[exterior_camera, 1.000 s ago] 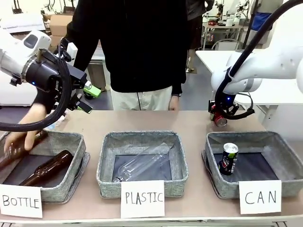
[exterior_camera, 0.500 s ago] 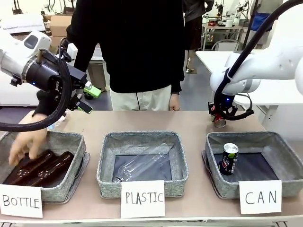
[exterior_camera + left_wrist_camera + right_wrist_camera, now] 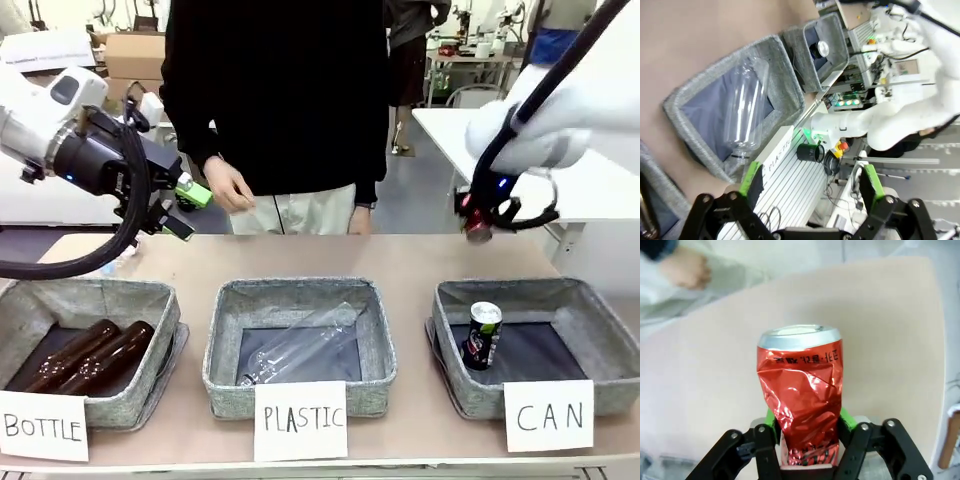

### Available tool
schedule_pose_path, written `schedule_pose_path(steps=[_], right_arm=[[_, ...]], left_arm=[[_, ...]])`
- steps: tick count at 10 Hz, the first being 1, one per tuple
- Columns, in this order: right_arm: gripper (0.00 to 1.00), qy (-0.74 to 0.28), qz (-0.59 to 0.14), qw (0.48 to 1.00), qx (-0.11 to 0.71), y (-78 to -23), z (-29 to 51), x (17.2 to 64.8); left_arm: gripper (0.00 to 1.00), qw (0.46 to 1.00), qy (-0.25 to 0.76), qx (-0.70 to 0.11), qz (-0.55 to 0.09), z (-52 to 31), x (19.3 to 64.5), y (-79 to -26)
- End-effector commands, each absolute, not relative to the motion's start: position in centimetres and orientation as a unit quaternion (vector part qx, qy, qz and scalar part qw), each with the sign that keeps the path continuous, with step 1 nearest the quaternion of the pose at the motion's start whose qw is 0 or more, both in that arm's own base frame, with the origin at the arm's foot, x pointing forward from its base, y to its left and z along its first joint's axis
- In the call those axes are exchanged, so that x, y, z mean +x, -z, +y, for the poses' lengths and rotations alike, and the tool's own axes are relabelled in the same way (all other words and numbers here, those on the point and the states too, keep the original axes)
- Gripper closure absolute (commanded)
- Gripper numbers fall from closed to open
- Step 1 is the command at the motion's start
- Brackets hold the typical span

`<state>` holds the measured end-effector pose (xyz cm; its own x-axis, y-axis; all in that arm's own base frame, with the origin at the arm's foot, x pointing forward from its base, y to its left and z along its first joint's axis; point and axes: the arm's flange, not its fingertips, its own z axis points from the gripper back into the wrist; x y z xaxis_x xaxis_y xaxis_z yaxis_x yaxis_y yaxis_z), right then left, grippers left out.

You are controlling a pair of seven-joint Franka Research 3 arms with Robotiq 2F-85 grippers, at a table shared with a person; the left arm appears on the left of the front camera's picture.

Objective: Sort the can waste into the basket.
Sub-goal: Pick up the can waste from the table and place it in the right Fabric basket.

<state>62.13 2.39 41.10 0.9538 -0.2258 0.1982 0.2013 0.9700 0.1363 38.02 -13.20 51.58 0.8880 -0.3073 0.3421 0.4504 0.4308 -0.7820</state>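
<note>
Bright even light, soft shadows, blurred background

Both arms have glossy white, rounded shells. The left arm ends in a black wrist with a small blue light, and a thick black cable hangs from it. The left gripper is black with green pads and round silver screws at its links. The right arm has a second cable, and the right gripper looks the same. The person wears a black long-sleeved top and pale trousers.
</note>
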Motion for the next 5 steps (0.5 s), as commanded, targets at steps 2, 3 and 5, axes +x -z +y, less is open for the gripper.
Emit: schedule_pose_path(steps=[2,3,5], right_arm=[[1.0,-0.006,-0.045,0.991,0.124,-46.3,-1.0,45.7],[1.0,-0.033,-0.029,0.991,0.13,-45.3,-1.6,43.1],[1.0,-0.061,-0.022,0.986,0.151,-42.9,-2.3,40.0]], left_arm=[[0.0,0.845,0.227,-0.48,-0.067,-13.0,37.9,-51.8],[0.0,0.845,0.227,-0.48,-0.067,-13.0,37.9,-51.8],[0.0,0.845,0.227,-0.48,-0.067,-13.0,37.9,-51.8]])
